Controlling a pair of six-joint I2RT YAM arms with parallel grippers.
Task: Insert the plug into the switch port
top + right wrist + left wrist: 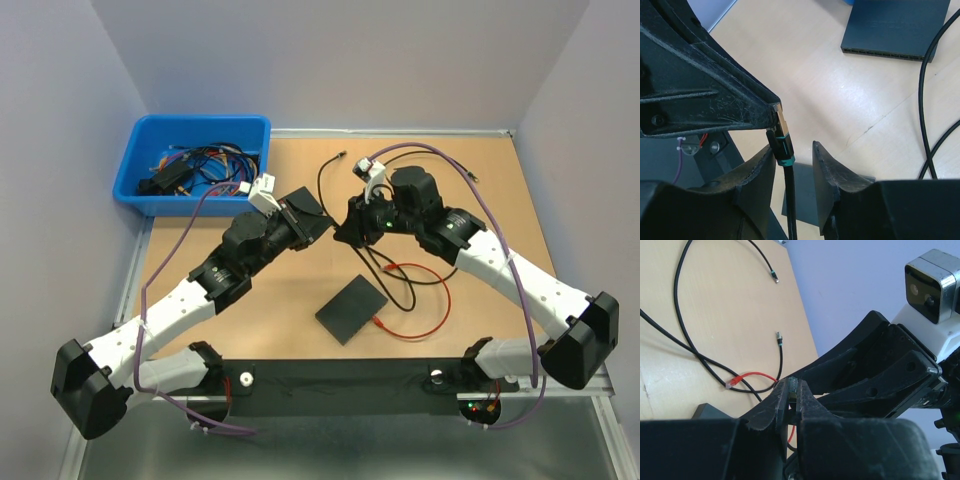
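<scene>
As left gripper (792,392) pinches only the plug (782,144) tip, right gripper (794,156) apart, plug may slip during handover.

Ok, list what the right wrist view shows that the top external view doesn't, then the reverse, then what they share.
Right wrist only: the plug, gold-tipped with a teal boot, pinched by the left gripper between the open fingers of the right gripper; the row of ports on the switch. Top external only: the cable tangle in the blue bin, and the red cable. Shared: the wooden table, a loose black cable, the two grippers tip to tip.
</scene>
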